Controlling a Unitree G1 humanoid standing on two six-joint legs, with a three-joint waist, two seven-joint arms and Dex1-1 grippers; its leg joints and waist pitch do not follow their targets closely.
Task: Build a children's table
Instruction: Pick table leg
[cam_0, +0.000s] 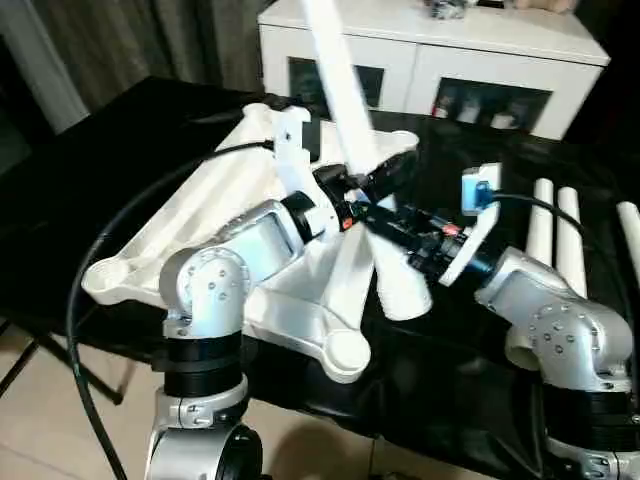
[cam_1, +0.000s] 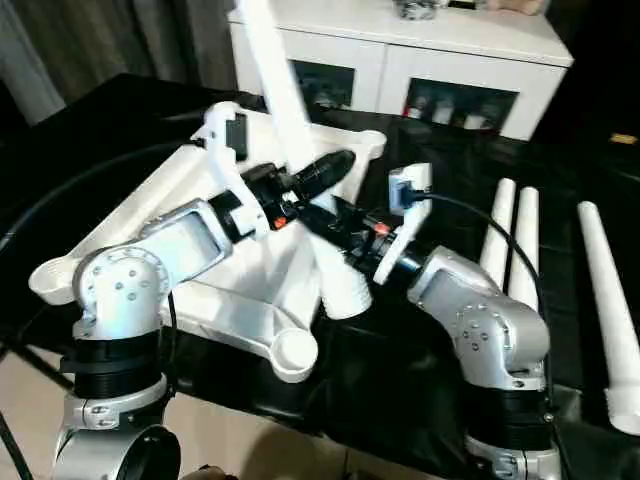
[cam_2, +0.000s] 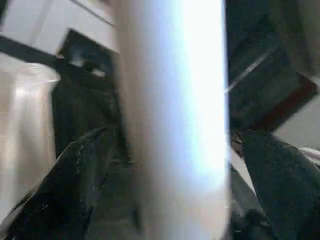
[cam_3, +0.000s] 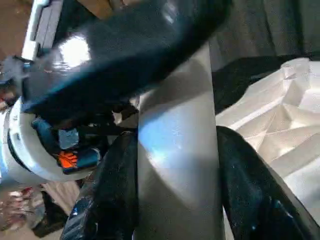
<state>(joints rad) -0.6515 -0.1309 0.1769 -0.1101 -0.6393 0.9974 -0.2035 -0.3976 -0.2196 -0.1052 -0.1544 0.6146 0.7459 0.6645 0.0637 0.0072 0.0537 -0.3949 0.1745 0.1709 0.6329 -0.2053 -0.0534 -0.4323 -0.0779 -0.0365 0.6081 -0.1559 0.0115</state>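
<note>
Right wrist view: leg (cam_3: 175, 165) clamped between right pincer (cam_3: 175, 200) fingers.

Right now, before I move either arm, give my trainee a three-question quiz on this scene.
1. True or false: the right gripper is shut on the raised leg.
2. How many spare legs lie on the black table?
3. The tabletop lies: A) underside up, B) underside down.

Key: 1 true, its fingers flank the tube; 2 three; 3 A.
</note>
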